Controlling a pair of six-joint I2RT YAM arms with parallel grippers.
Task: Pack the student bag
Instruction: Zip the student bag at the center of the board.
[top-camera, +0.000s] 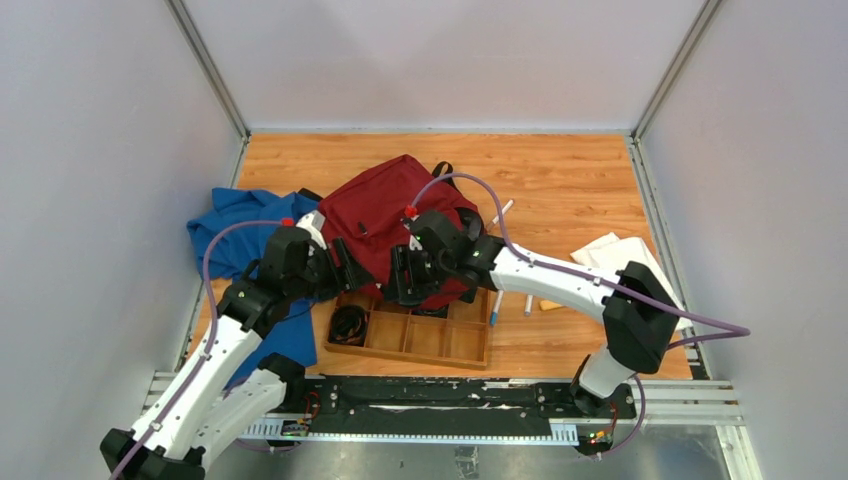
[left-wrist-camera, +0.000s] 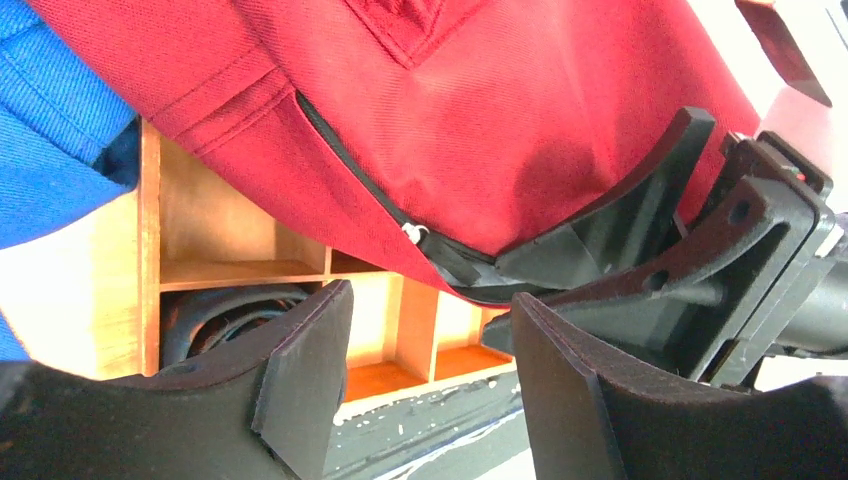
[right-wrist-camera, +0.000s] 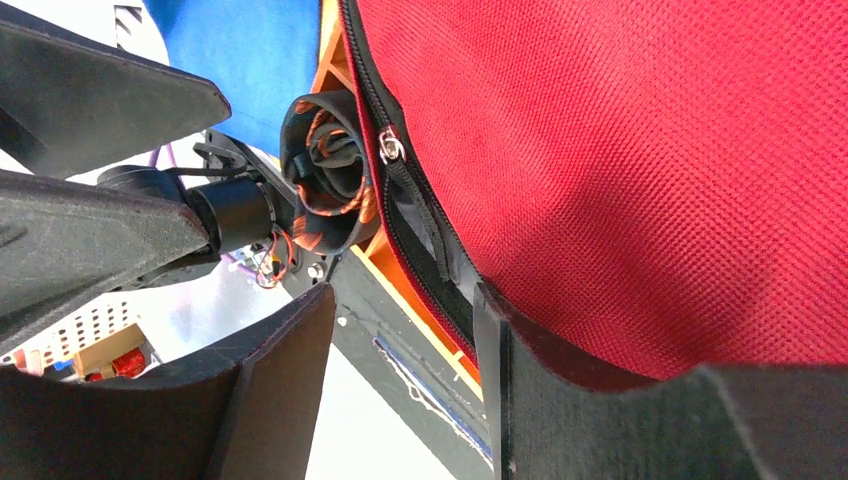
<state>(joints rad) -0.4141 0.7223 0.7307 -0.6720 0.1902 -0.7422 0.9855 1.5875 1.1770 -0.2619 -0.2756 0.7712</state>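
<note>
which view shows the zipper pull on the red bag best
Right wrist. The metal zipper pull is close and sharp at the edge of the student bag, with its black tab trailing below. The left wrist view shows a pull only as a small pale speck on the zipper line. In the top external view it cannot be made out.

Both arms are reached forward and bent inward at the elbows. The left end effector (top-camera: 348, 270) and the right end effector (top-camera: 403, 276) are set near each other, tips facing. The jaws of each are held apart, and nothing is clamped between them.
</note>
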